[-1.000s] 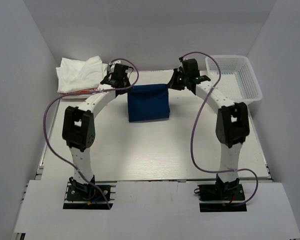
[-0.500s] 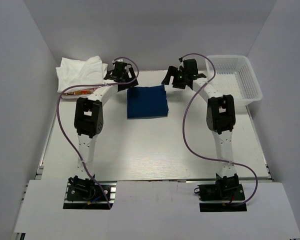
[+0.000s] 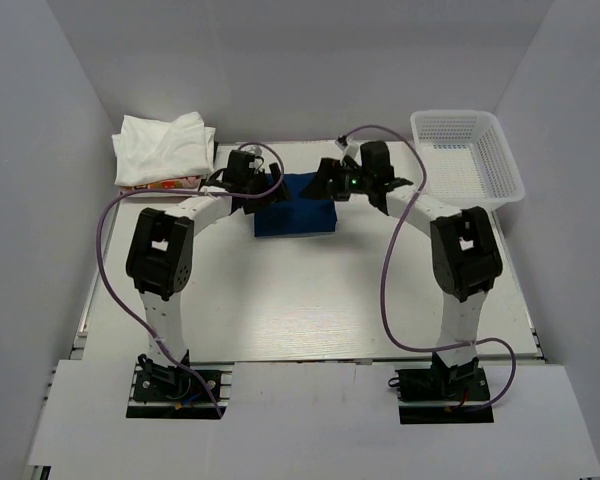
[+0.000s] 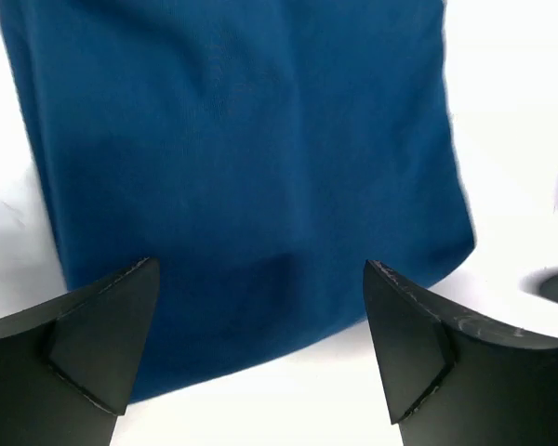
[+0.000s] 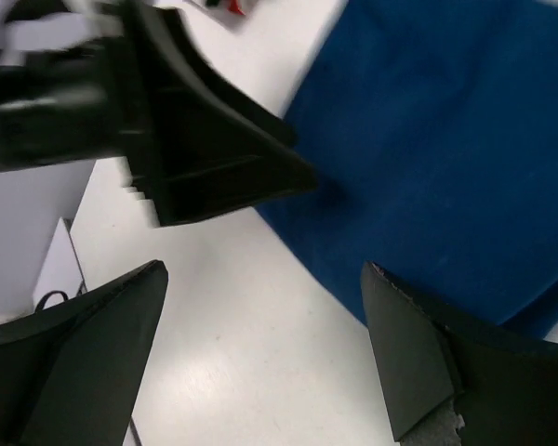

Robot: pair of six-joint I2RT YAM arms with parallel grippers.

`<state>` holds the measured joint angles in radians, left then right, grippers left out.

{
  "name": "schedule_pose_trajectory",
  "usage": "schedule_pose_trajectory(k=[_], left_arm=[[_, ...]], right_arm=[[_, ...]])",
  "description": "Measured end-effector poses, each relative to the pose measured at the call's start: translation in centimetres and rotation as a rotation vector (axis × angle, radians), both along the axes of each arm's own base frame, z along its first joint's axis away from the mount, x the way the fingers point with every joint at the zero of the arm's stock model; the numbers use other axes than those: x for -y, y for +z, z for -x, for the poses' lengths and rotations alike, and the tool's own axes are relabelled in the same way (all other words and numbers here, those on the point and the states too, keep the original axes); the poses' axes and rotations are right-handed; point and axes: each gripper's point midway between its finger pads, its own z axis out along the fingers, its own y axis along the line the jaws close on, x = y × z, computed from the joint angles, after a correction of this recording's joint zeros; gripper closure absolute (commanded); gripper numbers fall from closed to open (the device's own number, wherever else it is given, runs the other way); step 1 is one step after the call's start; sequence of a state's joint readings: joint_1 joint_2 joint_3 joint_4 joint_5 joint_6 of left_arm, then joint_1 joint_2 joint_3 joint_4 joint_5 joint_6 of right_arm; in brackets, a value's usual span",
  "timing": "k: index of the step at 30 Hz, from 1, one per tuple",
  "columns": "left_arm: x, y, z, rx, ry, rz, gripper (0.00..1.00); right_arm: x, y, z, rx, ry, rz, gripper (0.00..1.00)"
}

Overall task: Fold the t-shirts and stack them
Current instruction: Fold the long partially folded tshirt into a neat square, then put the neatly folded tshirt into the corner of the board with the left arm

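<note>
A navy blue t-shirt lies folded into a small rectangle at the table's far middle. Both grippers hover over its far edge. My left gripper is open at the far left corner; in the left wrist view the navy t-shirt spreads flat beyond the open left gripper, nothing between the fingers. My right gripper is open at the far right corner. In the right wrist view the right gripper stands over bare table, the navy t-shirt beside it. White t-shirts lie piled at the far left.
A white mesh basket stands at the far right corner of the table. Something flat with red print sticks out under the white pile. Purple cables loop beside both arms. The left gripper's dark finger shows in the right wrist view.
Both grippers have opened and let go of the navy t-shirt's far edge. They then came inward and nearer, over its far corners. The t-shirt now lies as a shorter folded rectangle.
</note>
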<state>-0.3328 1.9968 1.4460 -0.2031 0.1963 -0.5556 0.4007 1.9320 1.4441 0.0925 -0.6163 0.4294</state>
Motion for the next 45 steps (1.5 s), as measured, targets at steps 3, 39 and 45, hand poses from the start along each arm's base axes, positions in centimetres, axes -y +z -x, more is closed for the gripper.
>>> schedule_pose_trajectory(k=[3, 39, 45], left_arm=[[0.3, -1.8, 1.0, -0.056, -0.007, 0.025, 0.0], [-1.9, -4.1, 12.7, -0.165, 0.027, -0.192, 0.04], [-1.5, -6.2, 12.7, -0.194, -0.017, -0.24, 0.26]], right_arm=[[-0.3, -5.7, 0.1, -0.141, -0.006, -0.018, 0.09], [5.5, -5.4, 15.4, -0.107, -0.151, 0.154, 0.09], [6.1, -6.3, 15.7, -0.128, -0.164, 0.195, 0.09]])
